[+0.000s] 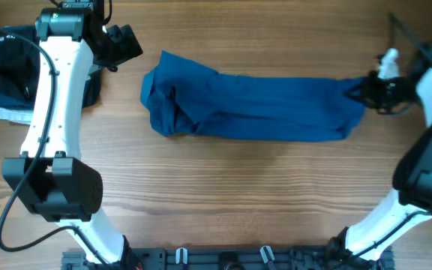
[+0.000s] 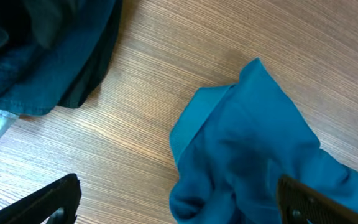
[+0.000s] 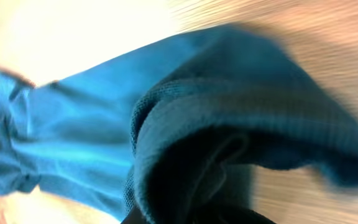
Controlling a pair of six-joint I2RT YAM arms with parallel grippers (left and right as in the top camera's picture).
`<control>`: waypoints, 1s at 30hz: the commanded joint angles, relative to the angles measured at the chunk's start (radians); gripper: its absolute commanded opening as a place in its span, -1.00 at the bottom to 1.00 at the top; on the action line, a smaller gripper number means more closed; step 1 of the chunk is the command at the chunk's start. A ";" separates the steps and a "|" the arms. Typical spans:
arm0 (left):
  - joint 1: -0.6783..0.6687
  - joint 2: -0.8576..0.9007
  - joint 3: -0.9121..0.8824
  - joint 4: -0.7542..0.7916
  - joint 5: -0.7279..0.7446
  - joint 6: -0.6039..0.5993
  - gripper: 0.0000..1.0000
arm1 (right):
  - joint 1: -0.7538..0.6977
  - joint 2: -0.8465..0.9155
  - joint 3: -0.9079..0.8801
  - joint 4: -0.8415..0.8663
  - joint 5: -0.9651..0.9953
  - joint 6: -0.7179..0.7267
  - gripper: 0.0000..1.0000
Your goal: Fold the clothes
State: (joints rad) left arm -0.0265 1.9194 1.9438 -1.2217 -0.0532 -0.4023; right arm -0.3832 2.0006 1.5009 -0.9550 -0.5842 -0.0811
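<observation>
Spanning the wood-grain table point(image 1: 238, 196), the blue shirt point(image 1: 276, 106) lies long and wrinkled.

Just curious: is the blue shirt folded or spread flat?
Partly folded: the blue shirt lies as a long wrinkled strip, bunched at one end, right fingers pinching the other.

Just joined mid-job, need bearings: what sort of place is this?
Probably a robot workbench for folding laundry: wooden table, blue shirt stretched across it, stack of folded garments at one corner.
</observation>
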 commanded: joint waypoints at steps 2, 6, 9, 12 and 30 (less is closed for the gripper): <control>0.005 0.011 -0.001 0.008 0.012 -0.010 1.00 | 0.211 -0.022 0.011 -0.008 0.019 0.061 -0.91; 0.005 0.011 -0.001 0.017 0.012 -0.010 1.00 | 0.414 -0.022 0.011 0.011 0.158 0.171 -0.91; 0.005 0.011 -0.001 0.023 0.012 -0.010 1.00 | 0.479 -0.022 0.011 0.015 0.185 0.194 -0.82; 0.005 0.011 -0.001 0.026 0.012 -0.010 1.00 | 0.500 -0.022 0.011 -0.016 0.155 0.196 -0.25; 0.005 0.011 -0.001 0.040 0.012 -0.010 1.00 | 0.578 -0.171 0.014 -0.049 0.327 0.246 -0.04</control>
State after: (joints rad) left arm -0.0265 1.9194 1.9438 -1.1843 -0.0532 -0.4026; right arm 0.1982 1.9209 1.5005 -1.0027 -0.3637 0.1402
